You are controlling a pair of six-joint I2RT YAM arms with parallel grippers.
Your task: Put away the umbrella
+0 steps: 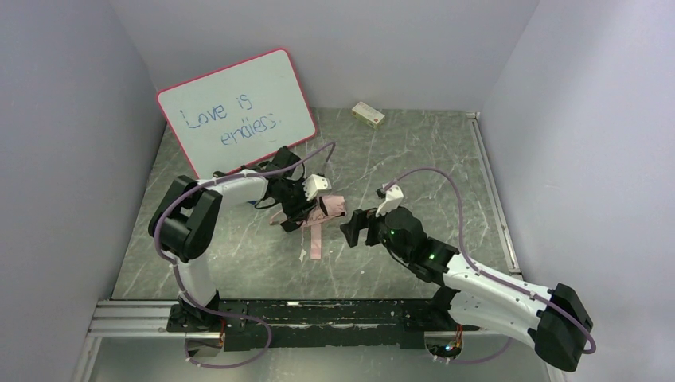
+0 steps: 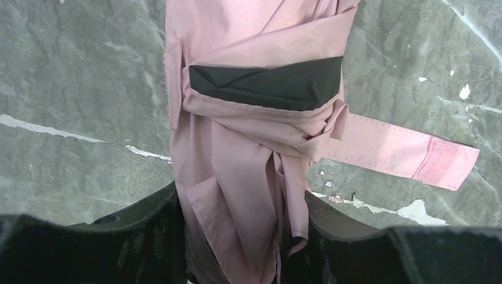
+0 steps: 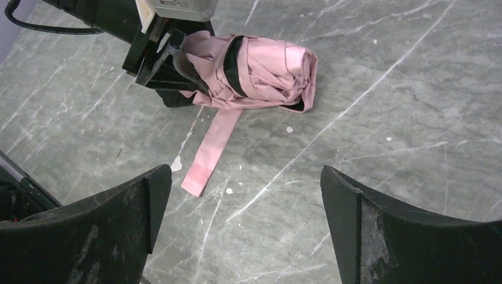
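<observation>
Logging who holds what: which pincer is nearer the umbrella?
Left. The left pincer is clamped on one end of the folded umbrella. The right pincer hangs open just off its other end, not touching it.

umbrella [image 2: 248,136]: 12 o'clock end cut off by the left wrist view's edge; 6 o'clock end buried inside left tool [image 2: 237,254]
box [image 1: 368,114]: 12 o'clock on bench [image 1: 446,159], print too small to read
whiteboard [image 1: 236,111]: second word legible
</observation>
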